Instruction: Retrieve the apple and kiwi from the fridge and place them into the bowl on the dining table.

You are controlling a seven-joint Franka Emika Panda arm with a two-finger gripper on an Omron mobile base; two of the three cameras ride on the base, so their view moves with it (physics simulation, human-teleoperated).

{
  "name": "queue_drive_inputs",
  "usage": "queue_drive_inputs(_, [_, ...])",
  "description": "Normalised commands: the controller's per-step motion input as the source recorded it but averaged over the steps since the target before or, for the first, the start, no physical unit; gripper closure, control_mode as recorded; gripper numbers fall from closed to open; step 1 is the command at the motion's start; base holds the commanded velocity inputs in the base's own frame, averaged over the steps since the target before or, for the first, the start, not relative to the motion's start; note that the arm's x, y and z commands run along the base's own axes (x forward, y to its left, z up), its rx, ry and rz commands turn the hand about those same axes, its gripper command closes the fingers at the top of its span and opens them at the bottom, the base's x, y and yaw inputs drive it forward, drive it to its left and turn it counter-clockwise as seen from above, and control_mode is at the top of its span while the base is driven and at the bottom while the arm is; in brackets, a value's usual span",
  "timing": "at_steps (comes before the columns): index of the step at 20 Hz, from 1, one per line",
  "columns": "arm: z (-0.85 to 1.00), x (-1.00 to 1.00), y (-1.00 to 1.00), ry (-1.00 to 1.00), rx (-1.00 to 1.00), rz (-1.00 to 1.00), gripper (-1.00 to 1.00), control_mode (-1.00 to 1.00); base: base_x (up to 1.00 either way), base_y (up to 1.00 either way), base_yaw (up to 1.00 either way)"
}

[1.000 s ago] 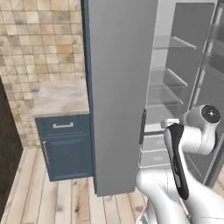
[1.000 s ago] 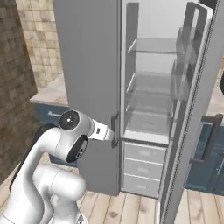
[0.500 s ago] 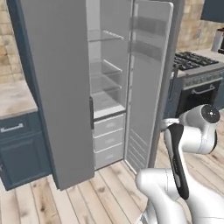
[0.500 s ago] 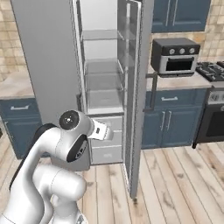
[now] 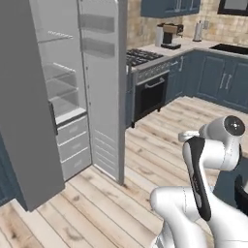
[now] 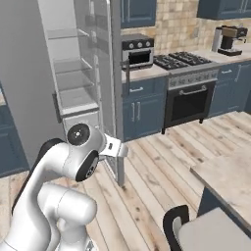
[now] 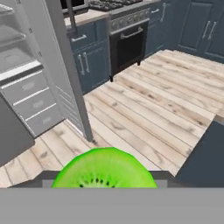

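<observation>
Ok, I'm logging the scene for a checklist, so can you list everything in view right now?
kiwi: one, bright green, at the bottom of the hand view, right at the gripper.
fridge: one, grey, right door open, white shelves and drawers inside, left of the stove.
stove: one, black oven door, between blue cabinets.
toaster oven: one, black and silver, on the counter next to the fridge.
coffee machine: one, dark, on the far counter.
cabinets: several, navy blue, along the walls.
dining table: one, beige marbled top, lower right of the right base view.
floor: light wood planks.
arm: one, white with dark joints.
</observation>
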Motion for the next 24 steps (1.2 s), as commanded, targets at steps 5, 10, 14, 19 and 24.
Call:
queue_drive_inputs(5, [0.0,0.0,0.0,0.0,0.0,0.0,1.0,1.0,-0.84,0.07,-0.49])
queue_drive_inputs(10, [0.0,0.0,0.0,0.0,0.0,0.0,1.0,1.0,-0.33,-0.32,-0.36])
queue_drive_inputs(14, [0.0,0.0,0.0,0.0,0.0,0.0,1.0,1.0,-0.24,-0.42,-0.31])
queue_drive_inputs(19, [0.0,0.0,0.0,0.0,0.0,0.0,1.0,1.0,-0.04,-0.7,-0.26])
queue_drive_inputs(24, [0.0,0.0,0.0,0.0,0.0,0.0,1.0,1.0,0.0,-0.78,-0.23])
